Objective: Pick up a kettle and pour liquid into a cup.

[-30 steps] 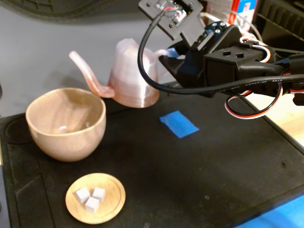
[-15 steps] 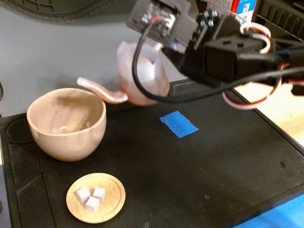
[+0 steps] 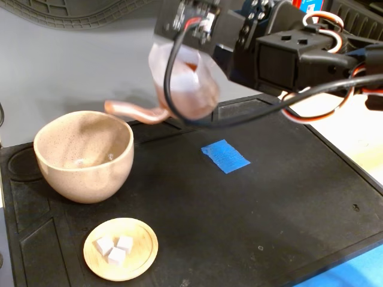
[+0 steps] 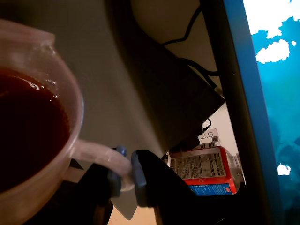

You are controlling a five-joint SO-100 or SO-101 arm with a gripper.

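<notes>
The translucent pinkish kettle (image 3: 182, 81) hangs in the air, tilted, its long curved spout (image 3: 134, 112) reaching to just above the right rim of the beige speckled cup (image 3: 84, 155). Reddish-brown liquid (image 4: 28, 126) fills the kettle; a little wet shine shows in the cup's bottom. No stream is visible at the spout tip. My gripper (image 4: 125, 173) is shut on the kettle's loop handle (image 4: 98, 157), seen close in the wrist view. In the fixed view the gripper fingers are hidden behind the kettle and the arm.
A black mat (image 3: 269, 209) covers the table. A small wooden dish (image 3: 121, 249) with white cubes sits in front of the cup. A blue tape patch (image 3: 225, 156) lies mid-mat. A red carton (image 4: 206, 168) lies beyond the table in the wrist view.
</notes>
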